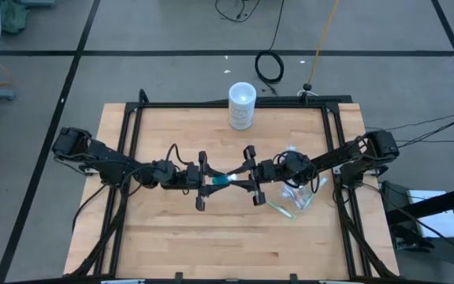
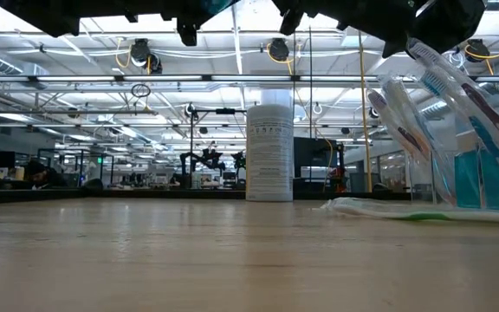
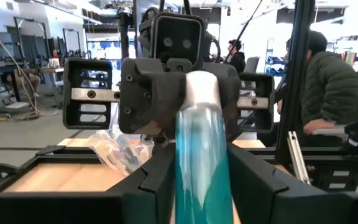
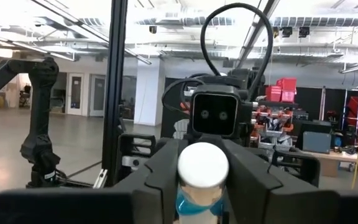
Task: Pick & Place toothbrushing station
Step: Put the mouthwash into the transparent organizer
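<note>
Teal tube (image 3: 199, 168) held mid-air, clamped by both left gripper (image 1: 205, 181) and right gripper (image 1: 251, 175); handover underway, placement pending.

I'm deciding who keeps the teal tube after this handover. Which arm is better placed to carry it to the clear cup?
The right arm, probably. Both the left claw and right claw grip the teal tube mid-table, but the clear cup stands beside the right arm.
</note>
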Action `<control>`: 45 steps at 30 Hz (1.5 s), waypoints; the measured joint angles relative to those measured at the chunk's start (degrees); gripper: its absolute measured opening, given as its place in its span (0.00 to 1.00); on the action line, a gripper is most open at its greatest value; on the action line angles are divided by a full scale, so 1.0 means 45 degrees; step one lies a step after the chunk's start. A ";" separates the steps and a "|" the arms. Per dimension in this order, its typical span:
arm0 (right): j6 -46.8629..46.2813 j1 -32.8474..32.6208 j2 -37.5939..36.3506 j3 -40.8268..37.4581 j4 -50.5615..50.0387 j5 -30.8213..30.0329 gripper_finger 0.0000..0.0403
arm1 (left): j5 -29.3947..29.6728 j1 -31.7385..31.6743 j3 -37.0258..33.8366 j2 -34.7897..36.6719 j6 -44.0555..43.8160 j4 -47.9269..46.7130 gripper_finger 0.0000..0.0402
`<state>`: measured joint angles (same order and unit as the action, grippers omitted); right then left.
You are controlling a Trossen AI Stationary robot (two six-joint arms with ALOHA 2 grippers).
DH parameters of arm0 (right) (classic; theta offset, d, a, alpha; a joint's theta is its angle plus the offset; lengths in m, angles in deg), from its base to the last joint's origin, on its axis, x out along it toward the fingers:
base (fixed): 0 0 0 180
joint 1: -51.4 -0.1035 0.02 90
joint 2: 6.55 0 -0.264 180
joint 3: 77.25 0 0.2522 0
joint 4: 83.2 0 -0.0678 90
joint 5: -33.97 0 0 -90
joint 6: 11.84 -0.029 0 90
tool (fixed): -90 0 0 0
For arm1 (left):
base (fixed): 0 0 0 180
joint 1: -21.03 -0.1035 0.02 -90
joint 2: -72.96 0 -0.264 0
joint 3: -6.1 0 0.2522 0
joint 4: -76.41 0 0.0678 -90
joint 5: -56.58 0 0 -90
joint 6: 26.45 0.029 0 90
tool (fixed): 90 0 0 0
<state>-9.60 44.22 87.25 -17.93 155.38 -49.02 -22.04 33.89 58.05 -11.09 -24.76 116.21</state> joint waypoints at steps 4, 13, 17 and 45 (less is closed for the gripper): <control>-0.0029 -0.0003 0.0024 -0.0016 -0.0431 -0.0008 0.26 | 0.0035 -0.0010 0.0000 0.0000 -0.0314 0.0092 0.42; -0.0452 -0.0016 -0.0713 -0.0015 -0.2582 -0.0215 0.24 | 0.0238 -0.0033 0.0000 0.0010 -0.0443 -0.0354 0.55; -0.0778 -0.0222 -0.2272 -0.0030 -0.6101 -0.0228 0.24 | 0.0480 -0.0049 0.0012 0.0030 -0.0455 -0.0461 0.56; -0.5021 -0.7308 -1.3125 -0.0015 -2.2181 -1.2276 0.24 | 0.0486 -0.0607 0.0015 0.0024 -0.0464 -0.1030 0.56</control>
<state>-32.20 11.34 28.19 -18.00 55.56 -104.26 -19.86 31.16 58.12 -10.98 -26.85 111.57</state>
